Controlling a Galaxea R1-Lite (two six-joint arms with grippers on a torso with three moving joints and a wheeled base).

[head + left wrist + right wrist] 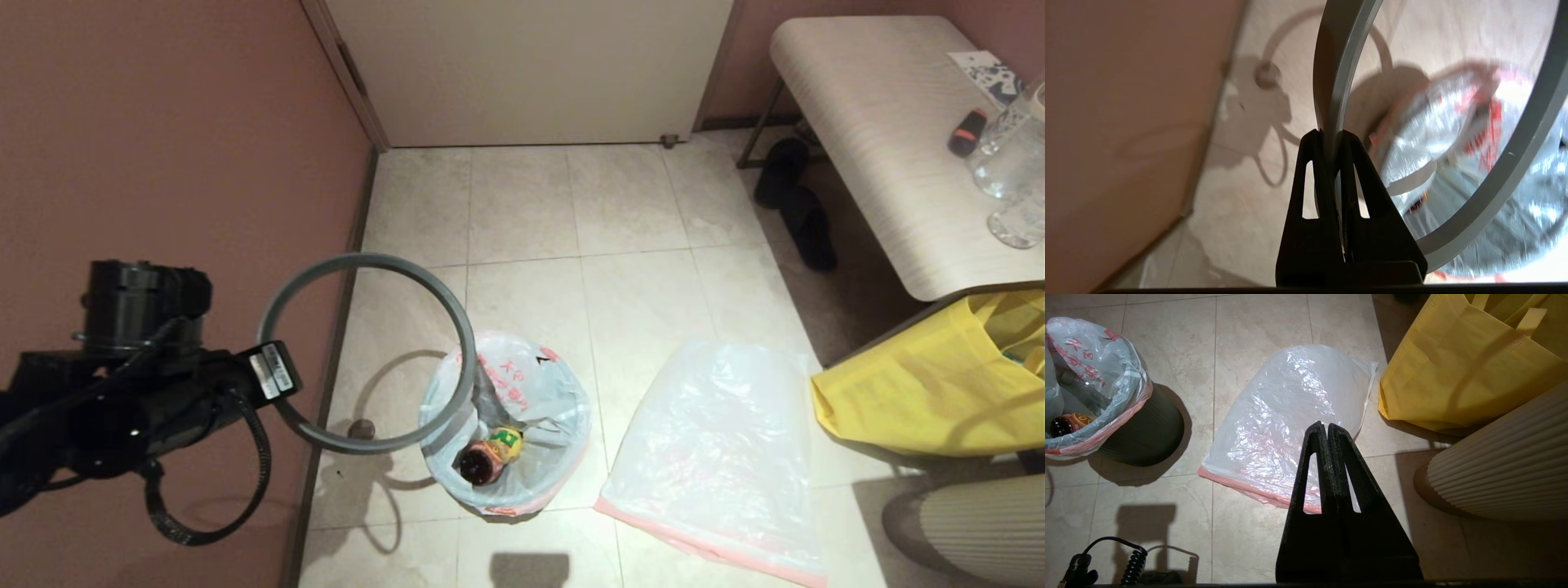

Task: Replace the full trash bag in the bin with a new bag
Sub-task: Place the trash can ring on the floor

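Head view: grey ring (pixel 371 353) lifted off, full trash bag (pixel 522 425) still in bin, new bag (pixel 718 457) flat on floor. Left wrist: left gripper (pixel 1333 136) clamped on ring. Right wrist: right gripper (pixel 1327 426) closed, empty; bin (pixel 1145 430) near new bag.

Bin (pixel 522 510) sitting mid-floor with the full trash bag (pixel 522 400) inside. New bag (pixel 718 457) flat on the tiles at its 3 o'clock, just beside. Ring (pixel 367 351) up in the air at 10 o'clock, pinched by left gripper (pixel 1333 134).
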